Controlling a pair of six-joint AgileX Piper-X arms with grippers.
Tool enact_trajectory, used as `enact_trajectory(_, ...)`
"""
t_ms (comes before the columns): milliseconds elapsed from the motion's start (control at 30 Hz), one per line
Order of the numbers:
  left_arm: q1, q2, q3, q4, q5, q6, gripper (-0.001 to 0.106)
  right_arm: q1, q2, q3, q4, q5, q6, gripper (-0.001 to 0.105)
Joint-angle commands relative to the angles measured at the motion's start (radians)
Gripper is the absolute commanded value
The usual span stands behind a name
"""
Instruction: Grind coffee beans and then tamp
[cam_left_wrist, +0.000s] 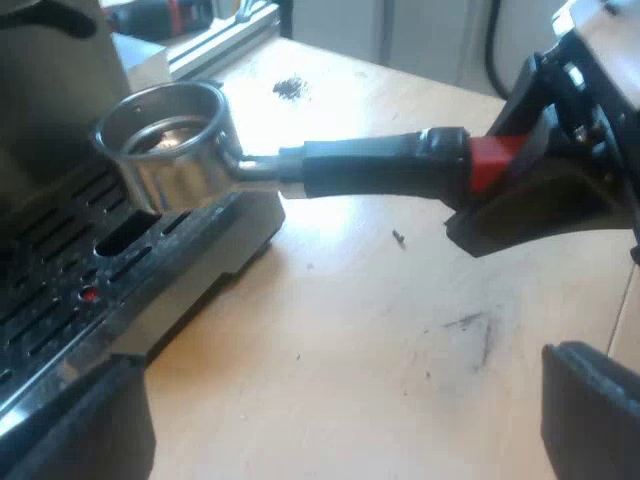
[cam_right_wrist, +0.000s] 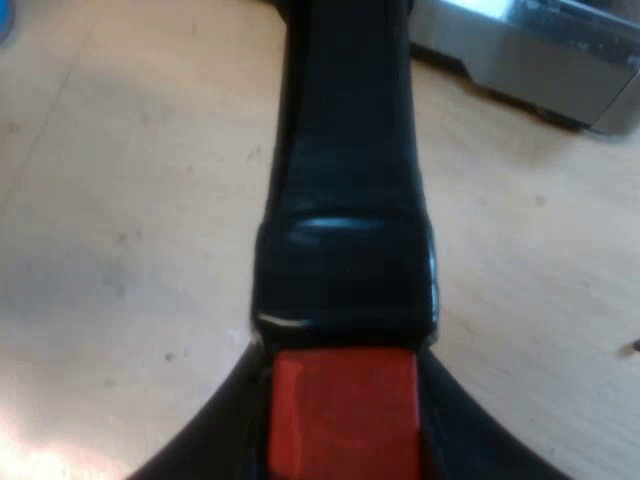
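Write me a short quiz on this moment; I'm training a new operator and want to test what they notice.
1. True or false: the metal holder is locked into the espresso machine.
2. Where does the right hand grip the holder? A) the basket B) the red end of the handle C) the metal neck
3. Fill in: a few dark crumbs lie on the wooden ____.

Key: 1 false; 2 B; 3 table.
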Motion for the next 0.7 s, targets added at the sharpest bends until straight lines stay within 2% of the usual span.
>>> enact_trajectory(33, -0.004, -0.029, -0.019, 0.055, -0.013, -0.003, 0.08, 0.026, -0.024, 0.01, -0.017, 0.055, -0.068, 0.0)
enact_trajectory(133, -0.004, -0.032, -0.023, 0.108, -0.013, -0.003, 0.08, 0.041, -0.041, 0.053, -0.062, 0.041, -0.106, 0.0)
enact_trajectory(167, -0.004, -0.032, -0.023, 0.125, -0.032, -0.003, 0.08, 0.041, -0.046, 0.077, -0.09, 0.022, -0.114, 0.0)
enact_trajectory(267, -0.004, -0.032, -0.023, 0.118, -0.057, -0.003, 0.081, 0.038, -0.049, 0.146, -0.18, -0.007, -0.132, 0.0)
enact_trajectory(500, -0.004, -0.017, -0.023, 0.125, -0.059, -0.005, 0.083, 0.038, -0.049, 0.303, -0.394, -0.049, -0.132, 0.0)
enact_trajectory(700, -0.004, 0.075, -0.023, 0.122, -0.051, -0.003, 0.083, 0.038, -0.042, 0.359, -0.456, -0.049, -0.132, 0.0)
